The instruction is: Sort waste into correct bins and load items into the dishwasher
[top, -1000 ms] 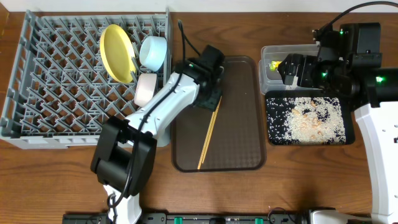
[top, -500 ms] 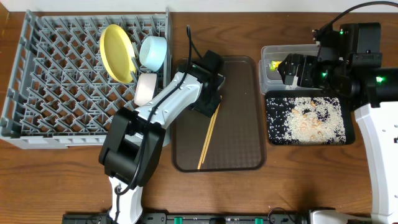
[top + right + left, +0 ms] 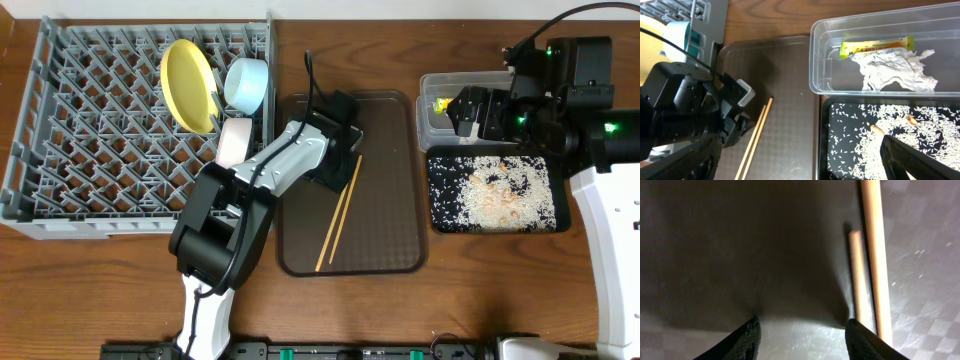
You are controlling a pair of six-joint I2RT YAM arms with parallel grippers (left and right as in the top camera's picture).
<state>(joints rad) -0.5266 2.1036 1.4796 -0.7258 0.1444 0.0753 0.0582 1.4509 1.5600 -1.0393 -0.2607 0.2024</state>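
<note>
Two wooden chopsticks (image 3: 338, 215) lie side by side on the brown serving tray (image 3: 390, 230). My left gripper (image 3: 338, 178) is low over that tray, open and empty. In the left wrist view (image 3: 802, 330) its right fingertip (image 3: 860, 337) is right beside the chopsticks (image 3: 872, 255), which lie outside the jaws. My right gripper (image 3: 470, 112) hovers over the clear tub (image 3: 428, 88), open and empty (image 3: 800, 167). The tub (image 3: 812, 60) holds the green-and-yellow wrapper (image 3: 877, 46) and crumpled tissue (image 3: 895, 70). The black tray (image 3: 824, 140) holds rice scraps (image 3: 495, 195).
The grey dish rack (image 3: 90, 140) stands at the left and holds the yellow plate (image 3: 188, 85), the light blue bowl (image 3: 246, 83) and a pale round dish (image 3: 234, 143) on edge. The left arm lies across the rack's right edge.
My left gripper has lowered toward the brown tray. The chopsticks' far ends have swung a little to the right. The right arm has not moved.
</note>
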